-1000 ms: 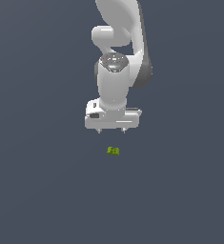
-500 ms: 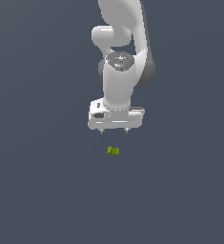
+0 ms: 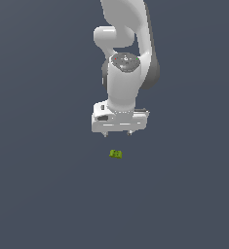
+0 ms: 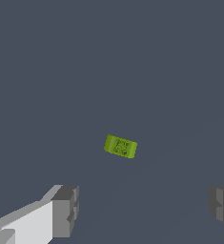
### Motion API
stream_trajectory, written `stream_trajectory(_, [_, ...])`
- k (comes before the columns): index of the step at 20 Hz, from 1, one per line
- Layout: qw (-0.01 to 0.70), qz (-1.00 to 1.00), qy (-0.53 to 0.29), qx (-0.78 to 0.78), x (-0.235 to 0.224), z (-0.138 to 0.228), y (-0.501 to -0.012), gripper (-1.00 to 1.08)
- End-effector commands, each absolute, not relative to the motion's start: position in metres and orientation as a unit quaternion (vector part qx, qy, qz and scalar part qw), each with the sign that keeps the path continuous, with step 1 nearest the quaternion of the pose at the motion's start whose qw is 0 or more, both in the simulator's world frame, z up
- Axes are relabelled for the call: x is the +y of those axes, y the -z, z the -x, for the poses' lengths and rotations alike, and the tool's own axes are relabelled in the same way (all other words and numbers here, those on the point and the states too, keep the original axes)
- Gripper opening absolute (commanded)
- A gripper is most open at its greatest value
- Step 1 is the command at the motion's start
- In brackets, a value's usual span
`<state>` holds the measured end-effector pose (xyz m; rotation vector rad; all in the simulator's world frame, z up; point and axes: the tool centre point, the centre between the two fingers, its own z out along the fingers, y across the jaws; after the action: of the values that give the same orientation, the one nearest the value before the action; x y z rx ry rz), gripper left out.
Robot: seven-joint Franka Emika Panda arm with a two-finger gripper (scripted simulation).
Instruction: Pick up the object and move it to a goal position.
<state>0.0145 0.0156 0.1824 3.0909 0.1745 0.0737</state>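
The object (image 3: 116, 154) is a tiny yellow-green block with darker green marks, lying on the flat dark grey floor. It also shows in the wrist view (image 4: 120, 146), between and beyond the two fingers. My white gripper (image 3: 117, 133) hangs just above the object, a little toward the far side, not touching it. Its jaws stand wide apart and hold nothing. One grey fingertip (image 4: 66, 210) shows clearly in the wrist view; the other (image 4: 223, 204) is cut by the frame edge.
The dark grey floor (image 3: 43, 194) spreads evenly all around. The white arm (image 3: 128, 53) rises above the gripper.
The gripper has moved slightly toward the exterior view's right and a little lower. The wrist has turned a bit. The object has not moved.
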Motion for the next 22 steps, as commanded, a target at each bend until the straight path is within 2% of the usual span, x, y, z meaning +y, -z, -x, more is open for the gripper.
stream_trajectory(1, [0.023, -0.997, -0.023, 0.065, 0.015, -0.015, -0.181, 1.00])
stream_trajectory(22, [0.024, -0.960, -0.008, 0.279, 0.011, -0.019, -0.139, 1.00])
